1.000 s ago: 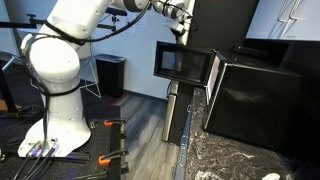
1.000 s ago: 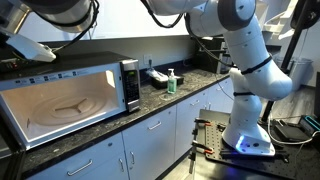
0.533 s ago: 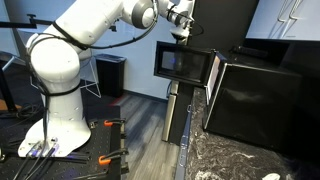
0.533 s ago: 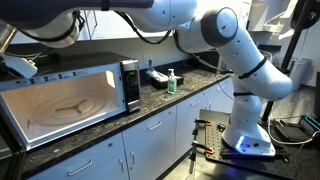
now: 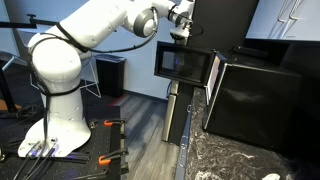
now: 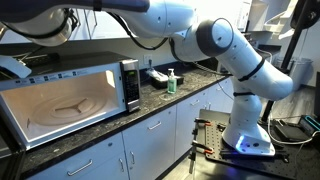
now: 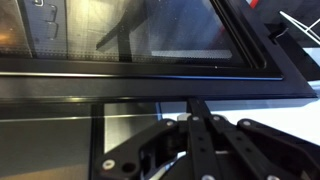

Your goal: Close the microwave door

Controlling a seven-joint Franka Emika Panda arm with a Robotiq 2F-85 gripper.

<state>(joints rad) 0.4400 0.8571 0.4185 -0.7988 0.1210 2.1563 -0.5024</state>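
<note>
The large boxy black microwave [image 5: 255,100] with glossy dark sides sits on a speckled dark stone countertop [image 5: 230,160]. Its flat black microwave door [image 5: 183,62], a wide panel with a dark glass window, stands swung open and juts out from the front corner of the body toward the room. In an exterior view, the cavity of the microwave [image 6: 70,100] is lit, with a pale turntable inside and the control strip on its right.

The white seven-joint robot arm [image 5: 100,30] reaches across from its base on a black table. Its black two-finger gripper [image 5: 180,30] hangs just above the door's top edge, in front of a tall black upright panel [image 5: 222,25]. The wrist view fills with the door's glass window [image 7: 130,30] and its black frame, very close. The gripper [image 7: 200,108] comes in from the bottom, its dark linkages converging on the middle and the two fingers drawn together with nothing between them. Whether the fingertips touch the door frame I cannot tell.

Further along the counter stands a small green plastic bottle [image 6: 171,82], well apart from the microwave, above pale grey cabinet doors [image 6: 150,145]. A black bin [image 5: 110,75] stands on the floor behind the arm
</note>
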